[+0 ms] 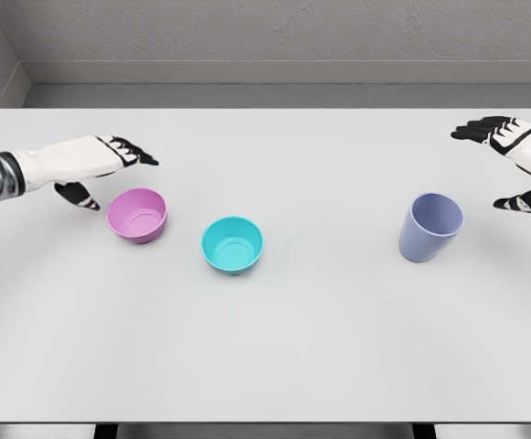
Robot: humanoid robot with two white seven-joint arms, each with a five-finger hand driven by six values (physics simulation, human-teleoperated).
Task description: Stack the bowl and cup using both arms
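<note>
On the big white table [274, 357], closest to the robot, sat a small round teal plastic bowl [232, 245], open side up. Just a little further back and to its left was a round pink plastic bowl [138, 215], near the teal one but not touching it. Over to the right, well apart from both bowls, stood a tall light purple plastic cup [430, 228], upright.

The left hand [100, 169] hung just beside the pink bowl, on its far left side. Its fingers were spread apart and held nothing. The right hand [512, 165] floated near the cup, on its right side, with thumb and fingers wide apart and nothing between them.

Nothing looked stacked yet. Both hands seemed ready to grab. To do it well, the left hand should probably slide in until the pink bowl's rim sat between thumb and fingers, then close gently. The right hand should wrap around the cup's middle, so it would not tip
</note>
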